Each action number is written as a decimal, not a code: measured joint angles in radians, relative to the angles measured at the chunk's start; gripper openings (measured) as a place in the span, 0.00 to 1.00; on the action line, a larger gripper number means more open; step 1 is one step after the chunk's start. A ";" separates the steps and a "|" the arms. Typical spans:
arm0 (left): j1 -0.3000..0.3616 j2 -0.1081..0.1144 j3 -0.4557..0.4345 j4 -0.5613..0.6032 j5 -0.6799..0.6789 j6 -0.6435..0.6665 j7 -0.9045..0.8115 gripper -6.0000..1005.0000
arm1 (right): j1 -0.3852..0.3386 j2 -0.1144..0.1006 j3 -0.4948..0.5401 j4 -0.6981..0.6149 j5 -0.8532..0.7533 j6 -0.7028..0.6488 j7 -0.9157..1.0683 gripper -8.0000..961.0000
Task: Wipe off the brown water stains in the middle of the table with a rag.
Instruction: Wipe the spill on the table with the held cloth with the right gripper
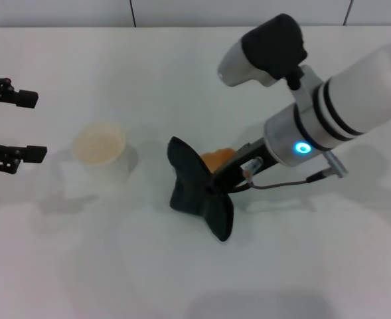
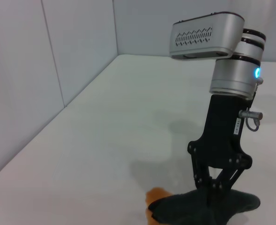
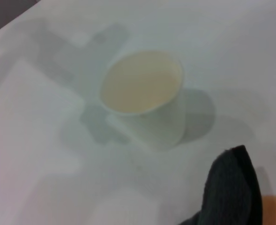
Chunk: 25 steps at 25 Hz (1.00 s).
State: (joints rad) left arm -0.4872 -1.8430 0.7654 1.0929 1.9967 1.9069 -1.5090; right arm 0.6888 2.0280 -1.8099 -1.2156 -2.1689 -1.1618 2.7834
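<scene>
Rag (image 1: 198,189), black, pinched in right gripper (image 1: 212,188) jaws, pressed beside brown stain (image 1: 216,159) just behind them. Best swept fully across the stain, pressure even. Left gripper (image 1: 12,126): parked, jaws wide.

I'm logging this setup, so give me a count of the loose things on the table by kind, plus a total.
Rags: 1, the black rag, pinched in the right hand over the stain.
Cups: 1, the white cup.
Stains: 1, the brown water stains, partly covered.
Total: 3.
The left hand hangs open at the table's left edge.
</scene>
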 joint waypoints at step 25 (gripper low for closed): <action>0.002 -0.012 -0.002 0.001 -0.003 -0.007 -0.003 0.88 | 0.101 -0.006 0.037 0.242 -0.107 0.175 -0.009 0.11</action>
State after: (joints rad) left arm -0.4847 -1.8545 0.7638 1.0936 1.9940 1.8997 -1.5119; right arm 0.7895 2.0216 -1.7727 -0.9740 -2.2756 -0.9864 2.7748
